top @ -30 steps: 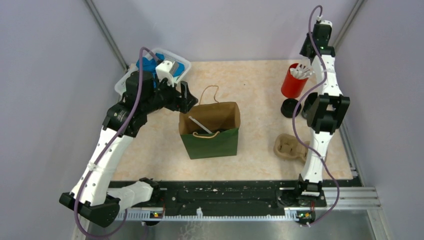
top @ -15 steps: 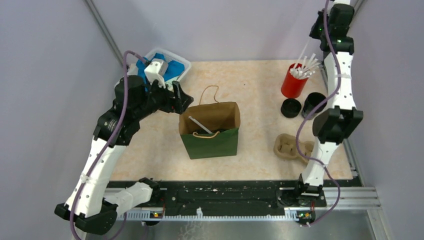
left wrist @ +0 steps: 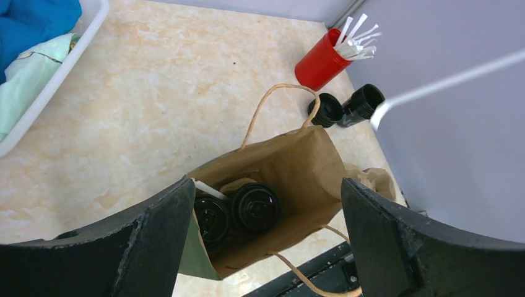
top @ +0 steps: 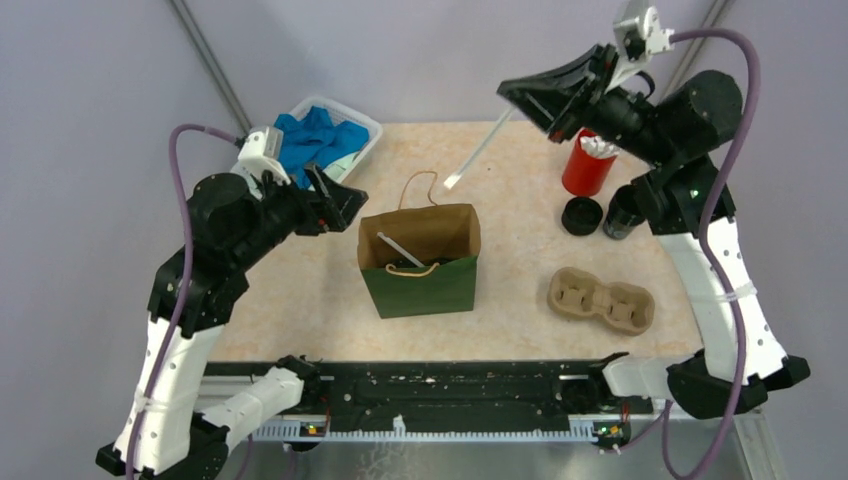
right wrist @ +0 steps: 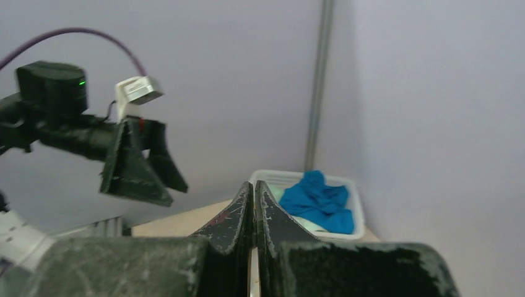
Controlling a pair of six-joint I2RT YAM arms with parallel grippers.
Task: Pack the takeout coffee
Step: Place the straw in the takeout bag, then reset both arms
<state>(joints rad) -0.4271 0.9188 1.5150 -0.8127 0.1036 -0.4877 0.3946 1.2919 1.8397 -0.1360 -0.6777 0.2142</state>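
Robot lab cell: bare pale lilac walls [top: 90,150], mounting rail [top: 450,398].

Jaws pinch a white stick [right wrist: 252,275]; beyond, bin [right wrist: 359,210] holds blue cloth [right wrist: 319,199].

Stick [right wrist: 252,272] mostly hidden (within right tool [right wrist: 254,185]).

Pale lilac walls [top: 400,50] enclose a beige marbled tabletop [top: 300,290], black rail [top: 450,385] in front.
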